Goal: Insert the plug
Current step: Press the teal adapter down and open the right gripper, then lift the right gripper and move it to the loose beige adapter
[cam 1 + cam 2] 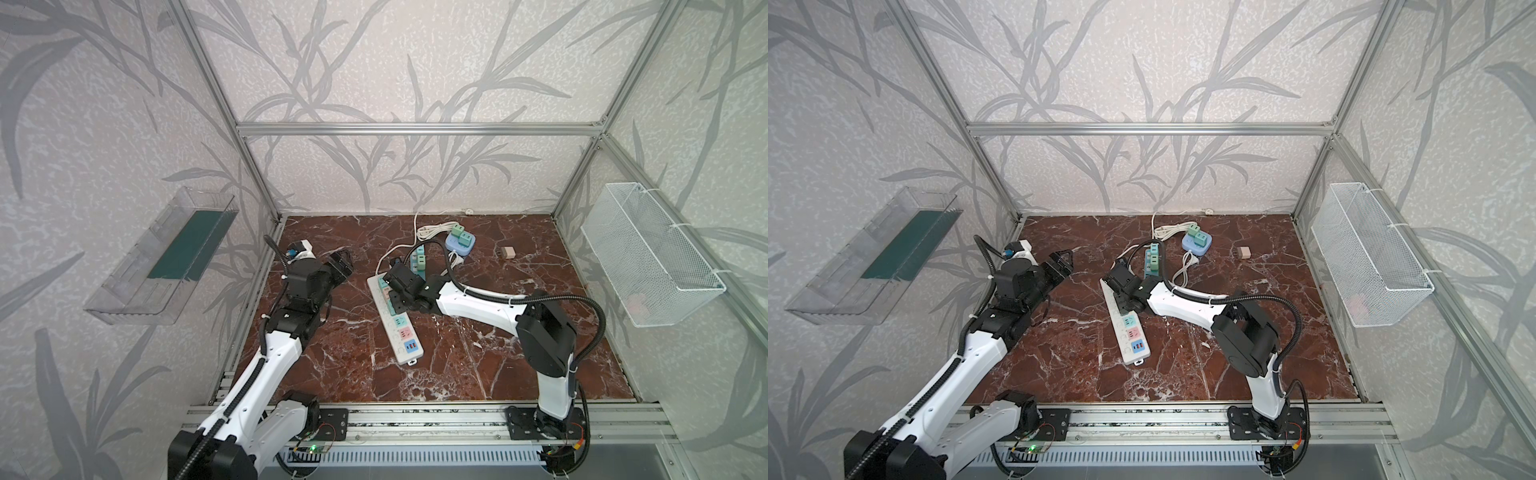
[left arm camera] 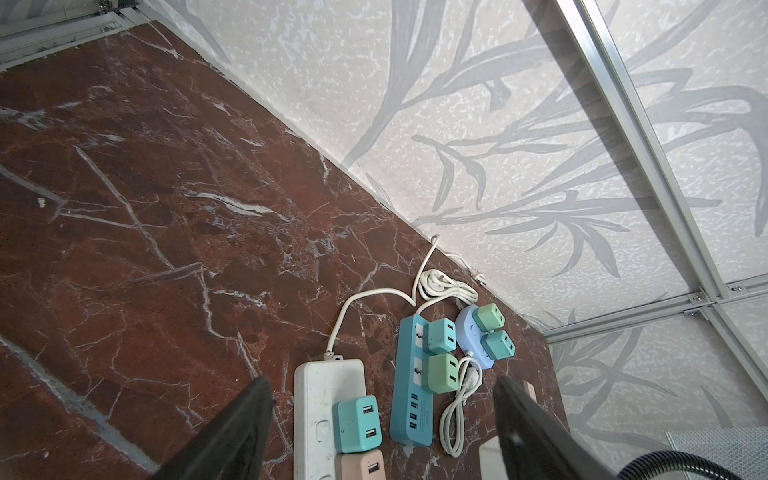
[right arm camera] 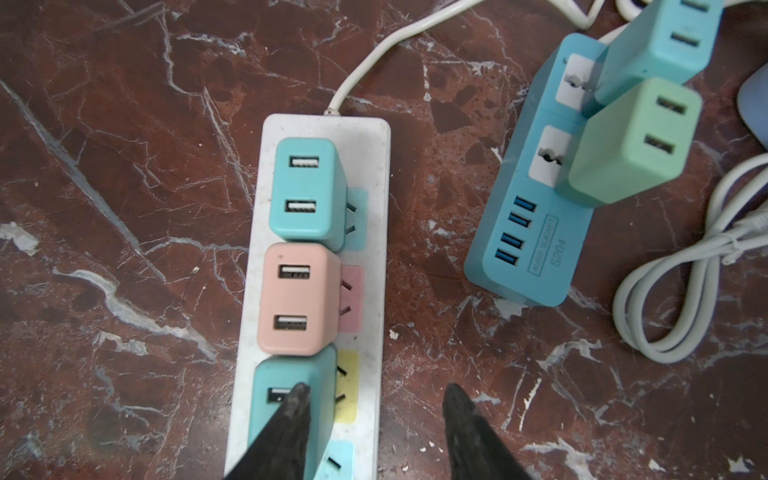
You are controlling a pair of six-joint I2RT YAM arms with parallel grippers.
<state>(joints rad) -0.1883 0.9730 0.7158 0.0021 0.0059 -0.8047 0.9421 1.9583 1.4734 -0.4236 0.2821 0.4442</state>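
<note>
A white power strip (image 3: pixel 376 137) lies on the red marble floor and shows in both top views (image 1: pixel 406 347) (image 1: pixel 1128 351). Three plugs stand in a row in it: teal (image 3: pixel 305 191), pink (image 3: pixel 297 299) and another teal plug (image 3: pixel 270 374) at the yellow socket. My right gripper (image 3: pixel 378 390) hovers over that end of the strip (image 1: pixel 392 291) with its jaws apart. One finger (image 3: pixel 297 399) lies over the lower teal plug's top, the other over bare marble; nothing is held. My left gripper (image 2: pixel 382 384) hangs open and empty to the left (image 1: pixel 343 264).
A blue power strip (image 3: pixel 528 232) carrying teal and green plugs lies just beyond the white one. Near it are a coiled white cable (image 3: pixel 685 291) and a lavender socket block (image 1: pixel 459 243). A beige plug (image 1: pixel 508 252) lies loose. A wire basket (image 1: pixel 648 253) hangs on the right wall and a clear tray (image 1: pixel 166 257) on the left wall.
</note>
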